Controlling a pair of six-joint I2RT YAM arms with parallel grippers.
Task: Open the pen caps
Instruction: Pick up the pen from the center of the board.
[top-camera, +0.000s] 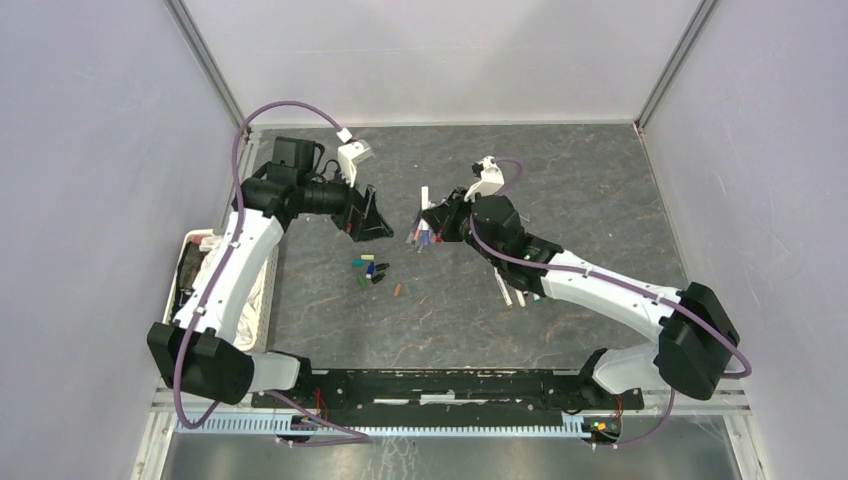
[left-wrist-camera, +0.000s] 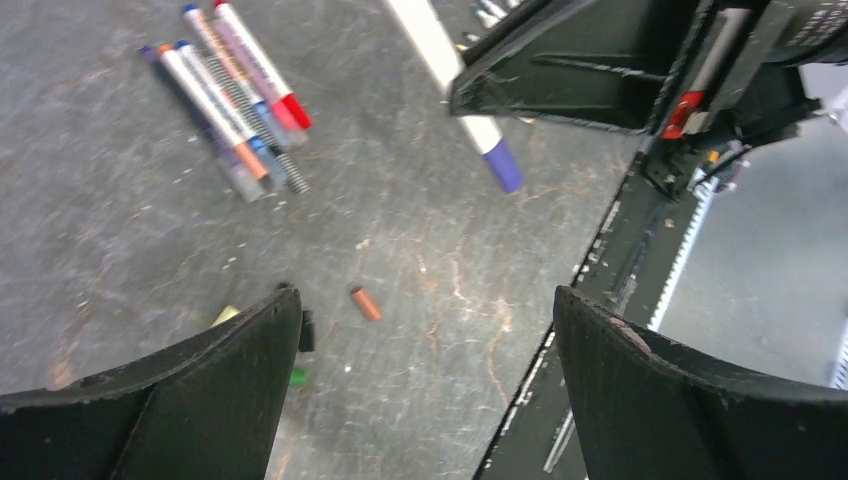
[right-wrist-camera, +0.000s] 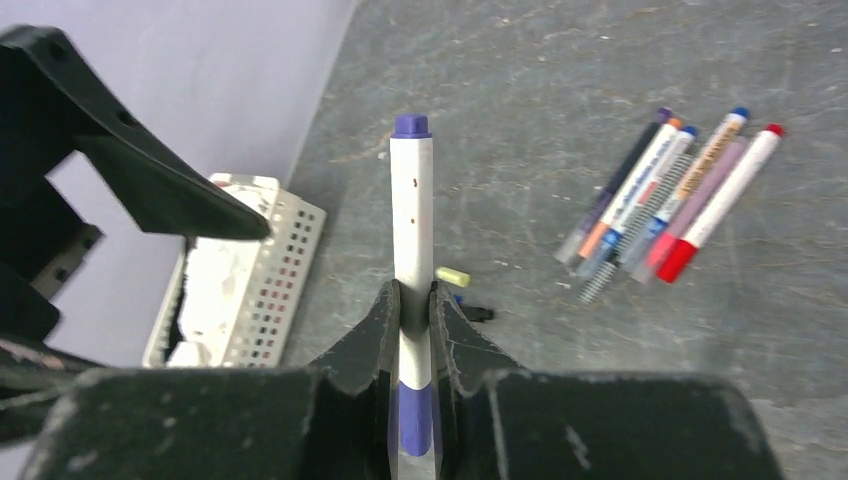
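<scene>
**Q:** State of the right gripper (right-wrist-camera: 413, 290)?
**A:** Closed on one white pen (right-wrist-camera: 412, 200). The fingers clamp the barrel just above a blue-violet band. In the wrist view the barrel points to 12 o'clock and ends in a blue-violet tip (right-wrist-camera: 411, 126).

**Q:** And the left gripper (left-wrist-camera: 420, 300)?
**A:** Jaws spread wide, nothing between them. Seen from above, it sits at 9 o'clock of the right gripper, above the table and apart from the held pen.

**Q:** Where are the other pens?
**A:** A bundle of loose pens (top-camera: 422, 238) lies on the grey table (top-camera: 580, 180) just below the right gripper. More white barrels (top-camera: 510, 290) show under the right forearm.

**Q:** And the caps?
**A:** Loose pen caps (top-camera: 370, 270) lie clustered at 8 o'clock of the bundle. One brown cap (top-camera: 397, 290) lies at 4 o'clock of that cluster, apart from it.

**Q:** Anything else?
**A:** A white perforated basket (top-camera: 268, 300) stands at the table's 9 o'clock edge, under the left arm.
</scene>
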